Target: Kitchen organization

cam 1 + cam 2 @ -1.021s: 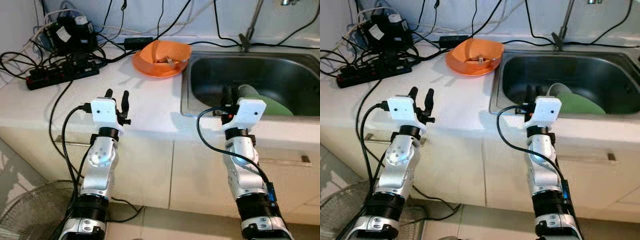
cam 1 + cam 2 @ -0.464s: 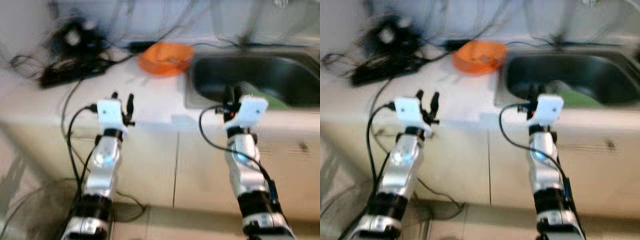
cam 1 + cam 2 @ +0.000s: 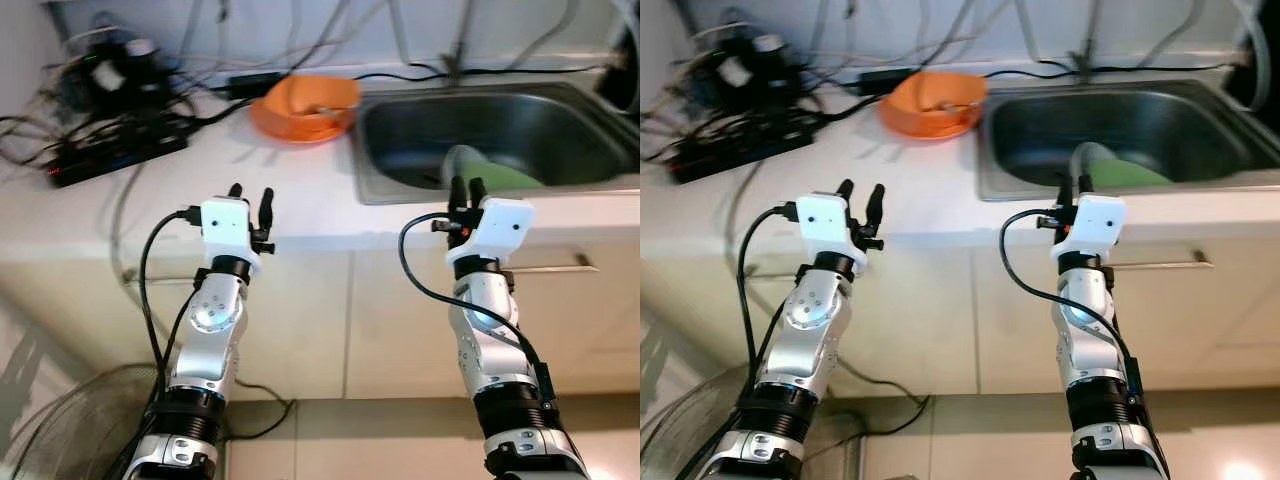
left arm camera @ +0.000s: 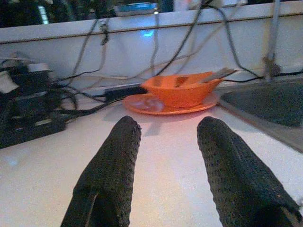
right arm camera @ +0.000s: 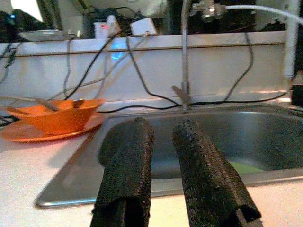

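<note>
An orange bowl (image 3: 303,100) with a utensil in it sits on an orange plate (image 4: 151,104) on the white counter (image 3: 150,200), just left of the steel sink (image 3: 400,185). A green plate (image 3: 495,172) leans inside the sink. My left gripper (image 3: 251,193) is open and empty at the counter's front edge, pointing toward the bowl. My right gripper (image 3: 465,186) hovers at the sink's front rim, its fingers (image 5: 128,156) a little apart with nothing between them.
A black power strip (image 3: 110,155) and tangled cables crowd the counter's back left. A faucet (image 5: 183,52) rises behind the sink. Cabinet fronts with a handle (image 3: 550,268) lie below the counter. A fan (image 3: 50,440) stands on the floor at lower left.
The whole picture has shifted and blurred, then settled: the camera has drawn back, so both grippers now sit at the counter's front edge. Neither gripper's fingers have changed.
</note>
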You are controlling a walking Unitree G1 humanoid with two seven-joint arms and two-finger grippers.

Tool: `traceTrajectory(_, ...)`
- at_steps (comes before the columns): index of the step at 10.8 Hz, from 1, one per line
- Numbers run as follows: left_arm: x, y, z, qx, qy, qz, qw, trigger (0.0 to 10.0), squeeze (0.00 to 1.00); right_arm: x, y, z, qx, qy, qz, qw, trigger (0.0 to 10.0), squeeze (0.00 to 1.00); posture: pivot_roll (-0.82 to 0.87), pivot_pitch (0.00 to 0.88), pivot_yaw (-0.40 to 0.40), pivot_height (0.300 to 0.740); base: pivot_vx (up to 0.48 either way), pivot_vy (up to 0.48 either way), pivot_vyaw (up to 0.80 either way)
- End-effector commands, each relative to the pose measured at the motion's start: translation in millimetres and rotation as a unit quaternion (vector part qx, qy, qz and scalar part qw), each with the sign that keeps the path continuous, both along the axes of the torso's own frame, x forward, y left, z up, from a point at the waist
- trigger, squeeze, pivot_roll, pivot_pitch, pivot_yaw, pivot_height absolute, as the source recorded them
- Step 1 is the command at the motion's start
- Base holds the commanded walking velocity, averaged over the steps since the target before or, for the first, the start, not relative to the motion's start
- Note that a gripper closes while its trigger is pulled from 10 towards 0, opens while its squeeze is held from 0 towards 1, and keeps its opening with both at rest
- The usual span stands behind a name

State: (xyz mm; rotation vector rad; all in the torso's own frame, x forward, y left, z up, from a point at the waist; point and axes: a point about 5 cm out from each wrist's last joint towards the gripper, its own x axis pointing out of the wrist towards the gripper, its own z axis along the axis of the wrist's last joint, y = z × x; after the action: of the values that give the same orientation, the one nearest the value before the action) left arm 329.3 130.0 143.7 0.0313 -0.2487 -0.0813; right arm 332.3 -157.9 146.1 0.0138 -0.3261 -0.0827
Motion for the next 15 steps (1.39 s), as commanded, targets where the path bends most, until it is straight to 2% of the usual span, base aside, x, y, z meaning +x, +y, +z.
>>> traceTrajectory(1,0.9,1.5,2.0,0.001,-0.001,0.009,1.0,10.0,0.0,3.4,2.3,1.6,0.002,0.005,0.004,1.0,10.0,0.0,0.07,0.0,0.09,0.74,0.0,0.0,0.0)
traceTrajectory(4,2.0,2.4,2.9,0.006,-0.001,0.019,1.0,10.0,0.0,2.3,10.4,3.4,-0.027,-0.003,0.04,0.999,10.0,0.0,0.07,0.0,0.085,0.74,0.087,0.0,0.0)
traceTrajectory(5,1.9,2.2,2.8,0.007,0.0,0.02,1.0,10.0,0.0,1.6,14.7,5.2,-0.042,-0.009,0.05,0.998,10.0,0.0,0.07,0.0,0.084,0.74,0.274,0.0,0.71)
traceTrajectory(6,1.5,1.6,2.4,0.008,0.0,0.02,1.0,10.0,0.0,1.5,14.8,4.9,-0.037,-0.009,0.047,0.998,10.0,0.0,0.07,0.0,0.083,0.74,0.289,0.0,0.72)
traceTrajectory(10,0.9,-1.4,-0.6,0.014,0.009,0.008,1.0,10.0,0.0,4.0,9.6,1.5,-0.016,0.006,0.029,0.999,10.0,0.0,0.07,0.0,0.087,0.74,0.315,0.0,0.0)
traceTrajectory(12,0.6,-3.6,-0.8,0.015,0.01,0.001,1.0,10.0,0.0,5.6,7.7,-0.1,-0.009,0.014,0.021,1.0,10.0,0.0,0.07,0.0,0.089,0.74,0.352,0.0,-0.63)
traceTrajectory(15,0.7,-6.8,-0.4,0.016,0.01,-0.009,1.0,10.0,0.0,6.1,9.0,1.8,-0.006,0.006,0.023,1.0,10.0,0.0,0.08,0.0,0.09,0.74,0.35,0.0,0.0)
